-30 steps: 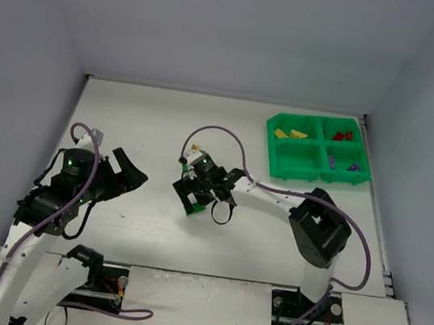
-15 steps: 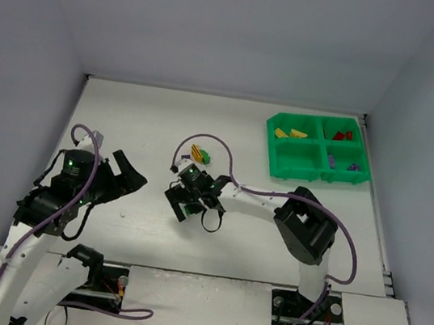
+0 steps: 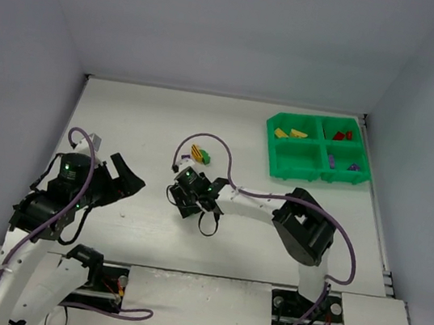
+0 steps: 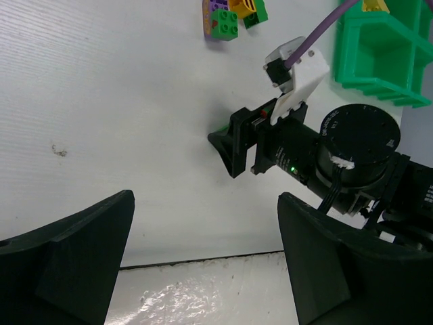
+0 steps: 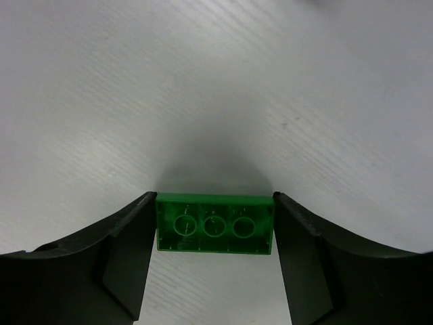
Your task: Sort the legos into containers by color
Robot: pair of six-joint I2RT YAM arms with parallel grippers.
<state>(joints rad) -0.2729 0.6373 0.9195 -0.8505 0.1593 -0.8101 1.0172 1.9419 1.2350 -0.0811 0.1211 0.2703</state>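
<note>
The right tool (image 3: 188, 200) grips a small green plastic brick (image 5: 215, 232) by its ends, low over the white bench (image 3: 142, 119) and well apart from the bright green four-compartment plastic tray (image 3: 320, 143), probably to carry it there; the left tool (image 4: 204, 198) hangs spread, empty.

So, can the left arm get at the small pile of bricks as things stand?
Probably yes. Bare table lies between the open left gripper and the pile of bricks; the right gripper, closed on a green brick, sits just nearer than the pile and could crowd it.
</note>
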